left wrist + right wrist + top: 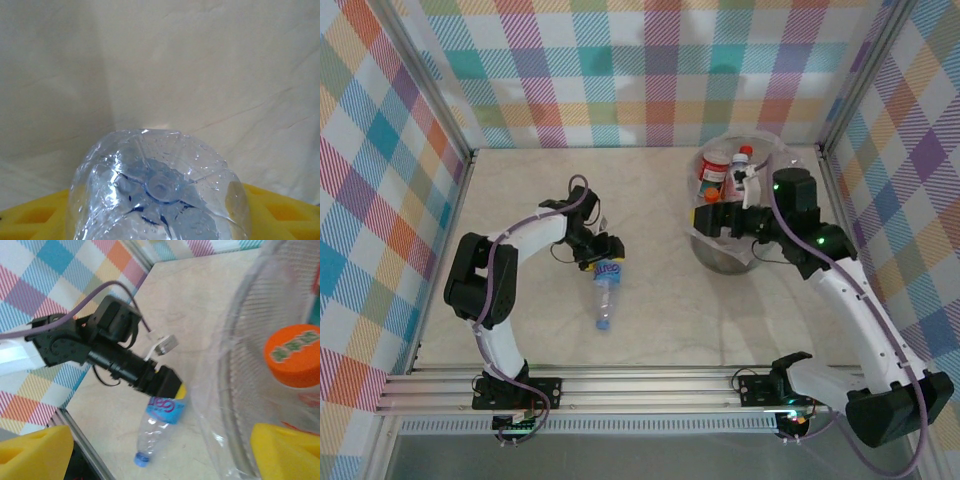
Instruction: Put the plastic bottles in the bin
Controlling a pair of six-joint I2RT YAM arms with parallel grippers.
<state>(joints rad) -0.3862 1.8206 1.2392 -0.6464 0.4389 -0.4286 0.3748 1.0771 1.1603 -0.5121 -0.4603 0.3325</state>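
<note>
Two pincers, one blue-capped bottle, one bin.

Left pincer [604,252]: yellow pads [30,217] stand either side of the base of a clear blue-labelled bottle [606,290]; whether they press it cannot be told. The bottle tilts downward, its blue cap [603,323] at the end farthest from the pincer.

Right pincer [715,217]: jaws wide apart, nothing between them, hovering over the rim of the bin [720,260].

Below and beyond the right pincer, inside the bin: orange-capped bottle [292,355], red-labelled bottle [715,166], red-capped bottle [745,153].
</note>
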